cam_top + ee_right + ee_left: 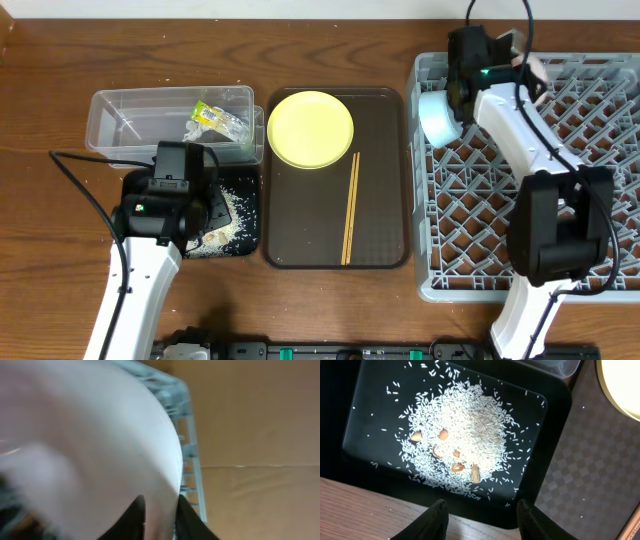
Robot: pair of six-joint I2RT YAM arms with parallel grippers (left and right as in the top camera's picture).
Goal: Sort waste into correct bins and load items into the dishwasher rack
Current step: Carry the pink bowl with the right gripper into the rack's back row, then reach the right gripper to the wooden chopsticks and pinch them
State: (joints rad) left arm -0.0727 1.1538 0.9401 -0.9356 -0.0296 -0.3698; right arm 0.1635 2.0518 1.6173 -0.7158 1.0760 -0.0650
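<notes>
Two arms were observed at separate stations. Right gripper (160, 519) was clamped across the rim of a pale bowl (437, 116), one finger either side, presumably so the bowl could be stood on edge among the pegs. It was held at the far left corner of the dishwasher rack (460, 230), arm stretched long over the lattice; contact with the pegs could not be told. Left gripper (482, 520) hung over the black bin (365, 410), wrist pointing down, fingers apart and empty above the rice scraps (465, 430). Wrapper (212, 118) lay in the clear tub (120, 105). Yellow plate (310, 130) and chopsticks (350, 205) lay on the brown tray (300, 220), not yet loaded
</notes>
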